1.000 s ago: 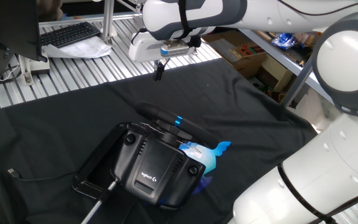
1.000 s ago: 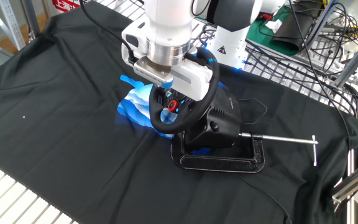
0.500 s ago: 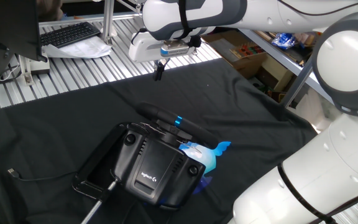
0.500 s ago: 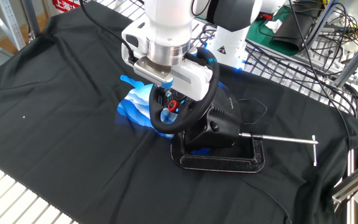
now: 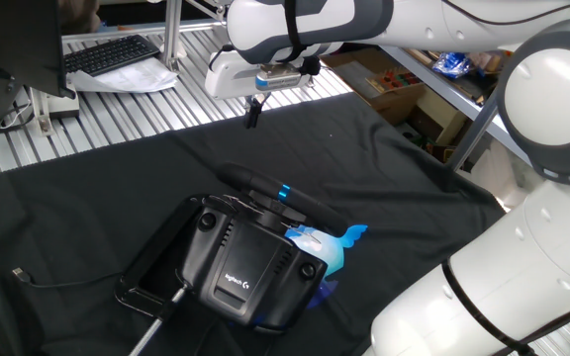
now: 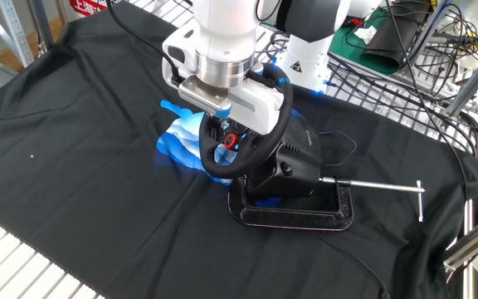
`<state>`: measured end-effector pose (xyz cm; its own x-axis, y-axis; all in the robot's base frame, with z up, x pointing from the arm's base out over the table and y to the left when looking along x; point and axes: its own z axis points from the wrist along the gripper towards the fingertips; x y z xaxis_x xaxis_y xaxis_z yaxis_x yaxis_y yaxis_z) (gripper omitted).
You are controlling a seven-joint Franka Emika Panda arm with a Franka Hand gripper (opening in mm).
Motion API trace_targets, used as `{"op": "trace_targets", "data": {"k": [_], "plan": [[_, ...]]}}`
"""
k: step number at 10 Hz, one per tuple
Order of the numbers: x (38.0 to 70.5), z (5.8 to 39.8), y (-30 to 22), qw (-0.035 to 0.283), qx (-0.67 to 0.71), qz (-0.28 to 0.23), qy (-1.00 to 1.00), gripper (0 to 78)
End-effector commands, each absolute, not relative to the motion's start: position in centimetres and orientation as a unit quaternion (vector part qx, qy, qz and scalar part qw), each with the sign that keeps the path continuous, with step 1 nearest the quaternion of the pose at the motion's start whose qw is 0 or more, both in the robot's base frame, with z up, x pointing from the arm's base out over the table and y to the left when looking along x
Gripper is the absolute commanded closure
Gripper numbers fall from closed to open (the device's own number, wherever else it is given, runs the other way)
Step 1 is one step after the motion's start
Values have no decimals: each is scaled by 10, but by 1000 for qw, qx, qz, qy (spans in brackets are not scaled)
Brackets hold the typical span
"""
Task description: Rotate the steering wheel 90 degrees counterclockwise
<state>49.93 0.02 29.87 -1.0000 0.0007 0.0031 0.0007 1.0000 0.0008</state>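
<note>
Gripper point(image 5: 253, 111) above the steering wheel point(image 5: 283, 197), apart from it, its fingers shut.

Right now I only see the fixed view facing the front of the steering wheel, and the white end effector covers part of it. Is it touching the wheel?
Observer: No. From the other side, the end effector hangs apart from the steering wheel, with black cloth showing between them.
Operator: What is the box behind the wheel?
Observer: That is its base. The back carries a white Logitech logo.
Operator: Is there anything beyond the table?
Observer: A black keyboard lies on a slatted bench.
</note>
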Motion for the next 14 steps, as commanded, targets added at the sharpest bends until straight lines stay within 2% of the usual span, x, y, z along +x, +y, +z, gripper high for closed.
{"op": "trace_targets", "data": {"k": [1,2,3,6,10,11,14], "plan": [[499,299,0,39,-88,-34,-995,776],[499,299,0,39,-86,-23,-995,776],[499,299,0,35,-78,17,-996,776],[500,300,0,35,-80,16,-996,776],[493,321,22,30,-113,31,-993,776],[489,325,31,33,-111,48,-992,776],[484,328,41,43,-97,42,-993,776]]}}
